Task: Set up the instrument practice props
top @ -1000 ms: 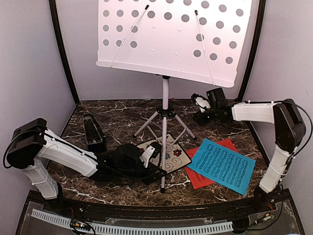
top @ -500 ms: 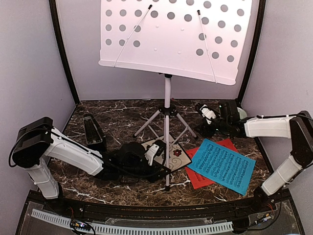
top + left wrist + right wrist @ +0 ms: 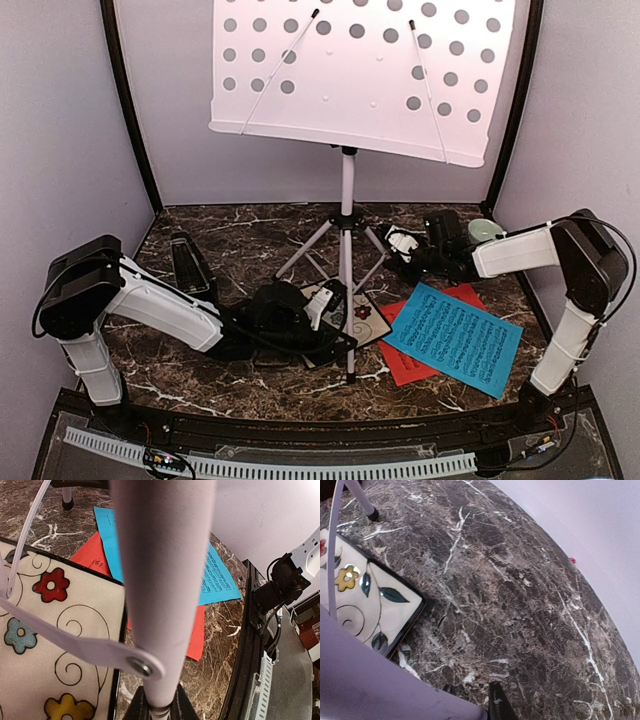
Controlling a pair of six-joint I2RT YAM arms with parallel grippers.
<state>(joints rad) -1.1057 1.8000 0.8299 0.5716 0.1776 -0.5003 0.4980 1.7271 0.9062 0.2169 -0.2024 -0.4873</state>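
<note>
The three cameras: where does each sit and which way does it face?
Top external: above and behind the arms, looking down on the white perforated music stand and dark marble table; both arms, left hand and right hand show.
Left wrist: low, against a white stand leg, facing the blue music sheet lying on the red music sheet; its hand barely shows.
Right wrist: low, facing the table; one dark fingertip shows.
Shared: both wrist views see the square floral tile.

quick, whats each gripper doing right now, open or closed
left gripper: closed on the front leg of the music stand.
right gripper: cannot tell from these views.
</note>
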